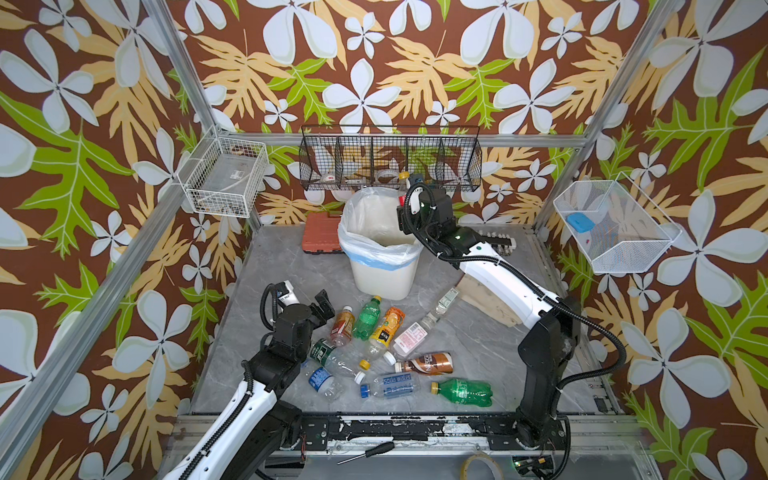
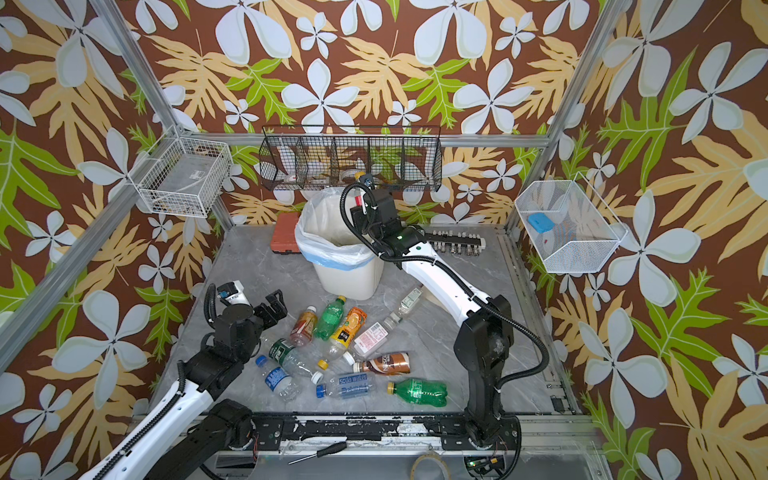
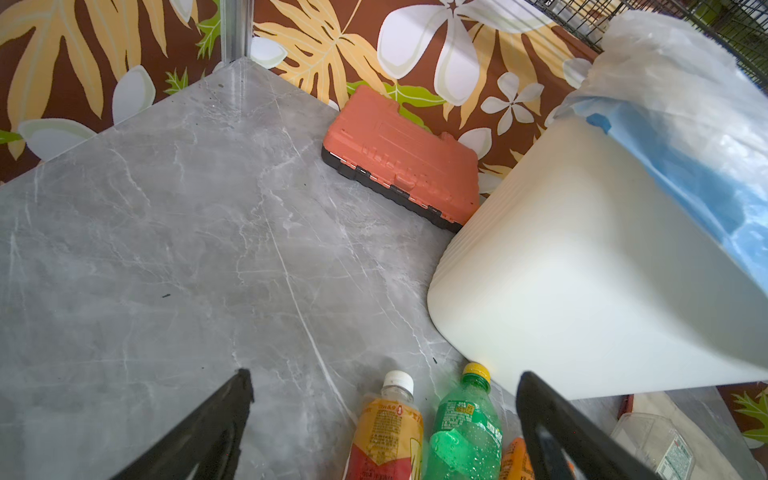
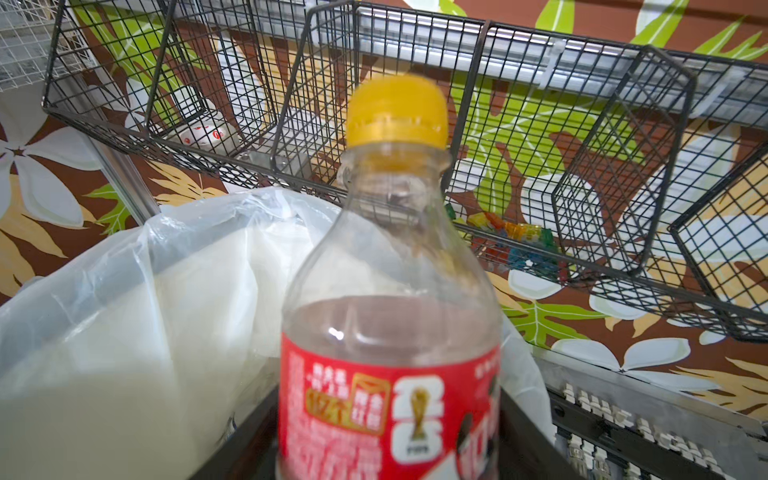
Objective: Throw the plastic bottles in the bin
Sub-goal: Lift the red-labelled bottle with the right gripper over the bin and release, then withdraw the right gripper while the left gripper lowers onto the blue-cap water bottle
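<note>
Right wrist view: red-label bottle point(image 4: 390, 316) hides right gripper point(image 4: 386, 457) jaws, can't tell grip; left gripper point(image 3: 384, 386) wide apart.

Both top views look down from above the worktop's point(image 1: 478, 345) near edge; both close wrist views share the bin point(image 3: 582, 270).

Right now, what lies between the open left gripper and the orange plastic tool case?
Nothing: bare grey marble tabletop, from left gripper to tool case, in both top views.
</note>
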### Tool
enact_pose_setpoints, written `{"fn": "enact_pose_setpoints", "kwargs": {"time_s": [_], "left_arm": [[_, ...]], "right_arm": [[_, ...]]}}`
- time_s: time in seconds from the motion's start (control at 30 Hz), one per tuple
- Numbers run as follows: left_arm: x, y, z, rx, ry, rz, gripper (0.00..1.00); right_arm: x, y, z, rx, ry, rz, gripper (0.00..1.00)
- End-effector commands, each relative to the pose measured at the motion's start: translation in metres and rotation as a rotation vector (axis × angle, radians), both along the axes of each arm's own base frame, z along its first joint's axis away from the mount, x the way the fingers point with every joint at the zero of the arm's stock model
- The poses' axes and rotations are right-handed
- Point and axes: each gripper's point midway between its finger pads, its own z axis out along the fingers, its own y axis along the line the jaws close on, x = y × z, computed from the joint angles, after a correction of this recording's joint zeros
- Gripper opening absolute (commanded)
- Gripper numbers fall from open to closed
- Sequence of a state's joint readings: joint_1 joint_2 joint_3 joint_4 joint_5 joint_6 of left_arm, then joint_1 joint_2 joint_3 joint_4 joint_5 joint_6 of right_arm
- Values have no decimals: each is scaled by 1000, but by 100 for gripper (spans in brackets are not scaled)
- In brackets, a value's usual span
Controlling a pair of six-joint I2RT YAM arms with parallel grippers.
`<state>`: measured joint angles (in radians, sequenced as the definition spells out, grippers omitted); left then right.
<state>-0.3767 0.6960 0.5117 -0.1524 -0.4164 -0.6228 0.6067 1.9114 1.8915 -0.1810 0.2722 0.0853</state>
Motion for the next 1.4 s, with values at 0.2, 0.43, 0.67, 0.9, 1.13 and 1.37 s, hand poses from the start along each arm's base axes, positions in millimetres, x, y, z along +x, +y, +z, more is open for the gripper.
{"fn": "enact_pose_setpoints", "kwargs": {"time_s": [0.2,0.43,0.67,0.9,1.13,1.37], "left_arm": [[0,-2,1,-18,19,-2,100],[-12,-5,-10,-80,125,2,100],[-46,-15,-40,-203,381,-6,89],[-103,-20,-58,-296,598,-22,77],[-143,-9,-70,-318,707,21,76],[-163,-11,-93,-303,824,-3,75]], "right_arm": [[-36,-25,77,121,-148,-8,96],[-101,-68,54,229,-154,-13,100],[-127,-96,22,218,-102,-53,100],[-130,-95,13,196,-85,-29,100],[-129,-95,6,191,-79,-15,100],[-132,-97,9,190,-86,-10,100]]}}
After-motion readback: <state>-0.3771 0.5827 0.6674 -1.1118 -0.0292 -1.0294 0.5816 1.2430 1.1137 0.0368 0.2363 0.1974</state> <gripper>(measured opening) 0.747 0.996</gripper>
